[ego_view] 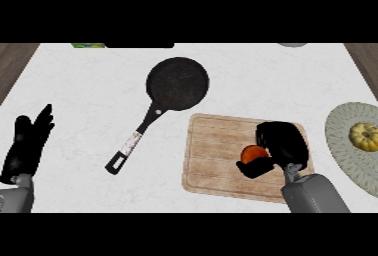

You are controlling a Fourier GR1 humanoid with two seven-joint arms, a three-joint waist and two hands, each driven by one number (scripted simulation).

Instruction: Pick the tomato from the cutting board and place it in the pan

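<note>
A red tomato point(253, 152) sits on the wooden cutting board point(214, 155) at the lower right of the counter. My right hand point(282, 142) is over the board with its fingers and thumb curled round the tomato, hiding most of it. The black pan point(177, 82) lies on the white counter up and to the left of the board, its handle point(134, 142) pointing down-left. At the left edge my left hand point(28, 142) rests open, fingers up.
A grey-green plate point(341, 142) at the right edge holds a yellow squash-like vegetable point(365, 136). A green item point(88, 45) and a dark object point(140, 45) lie along the counter's far edge. A wooden strip borders the counter on either side.
</note>
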